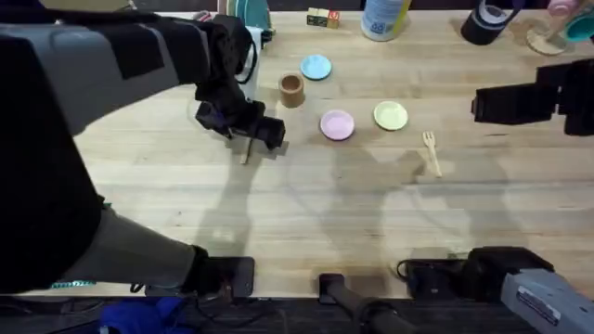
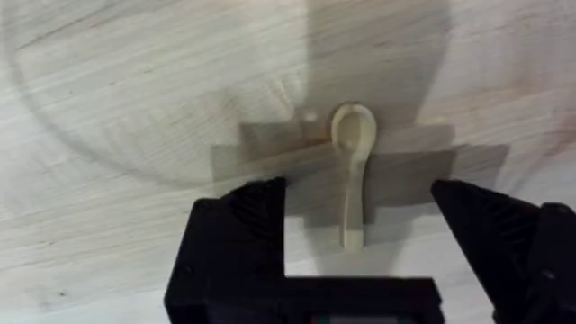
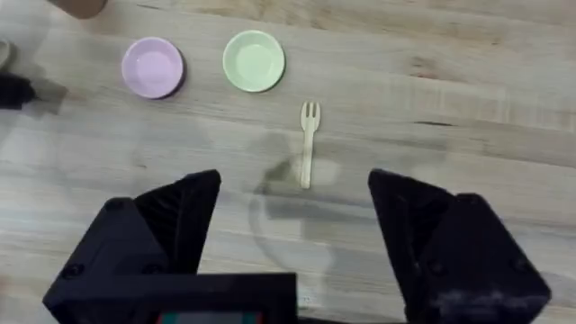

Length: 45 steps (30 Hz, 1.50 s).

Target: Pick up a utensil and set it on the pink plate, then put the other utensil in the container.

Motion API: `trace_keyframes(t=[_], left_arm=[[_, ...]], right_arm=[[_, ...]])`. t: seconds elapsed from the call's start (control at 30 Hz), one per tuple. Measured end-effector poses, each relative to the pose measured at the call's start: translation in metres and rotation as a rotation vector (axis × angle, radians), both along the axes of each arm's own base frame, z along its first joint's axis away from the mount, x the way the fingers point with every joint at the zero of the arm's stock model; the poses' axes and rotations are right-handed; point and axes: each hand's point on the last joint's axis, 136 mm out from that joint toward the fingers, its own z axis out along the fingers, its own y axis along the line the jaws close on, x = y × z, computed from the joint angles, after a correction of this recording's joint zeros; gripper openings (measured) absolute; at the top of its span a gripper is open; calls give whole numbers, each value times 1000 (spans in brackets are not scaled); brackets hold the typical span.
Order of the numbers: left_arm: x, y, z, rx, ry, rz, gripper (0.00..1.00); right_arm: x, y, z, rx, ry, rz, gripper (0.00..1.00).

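Your left gripper [image 2: 358,211]: wide open, straddling spoon [image 2: 354,171], holding nothing | your right gripper [image 3: 294,207]: wide open, empty | fork [image 1: 432,152]: 4 o'clock of pink plate [image 1: 337,124].

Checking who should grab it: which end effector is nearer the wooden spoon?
Left. The left end effector hovers open straddling the spoon; the right end effector hovers off to the right of the fork.

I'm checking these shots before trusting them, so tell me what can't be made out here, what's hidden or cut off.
- Spoon, overhead: mostly covered by the left hand; just a bit of handle pokes out.
- Wooden cup, overhead: its inside can't be judged from this angle.
- Right hand, overhead: the arm is dark and blurred at the right edge; its fingers aren't distinguishable there.
- Pink plate and fork, right wrist: clear, but the cup is cut off at the frame edge.
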Motion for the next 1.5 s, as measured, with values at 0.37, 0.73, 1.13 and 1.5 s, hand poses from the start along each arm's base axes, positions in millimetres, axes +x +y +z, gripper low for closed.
trace_keyframes(t=[0.37, 0.73, 1.13, 1.5], left_arm=[[1, 3, -1, 14, -12, 23, 510], [2, -2, 0, -13, -13, 25, 46], [-10, -22, 16, -8, 51, -40, 40], [9, -102, 69, -61, -100, -248, 40]], right_arm=[[0, 0, 0, 0, 0, 0, 998], [0, 0, 0, 0, 0, 0, 999], [0, 0, 0, 0, 0, 0, 997], [0, 0, 0, 0, -1, 0, 997]])
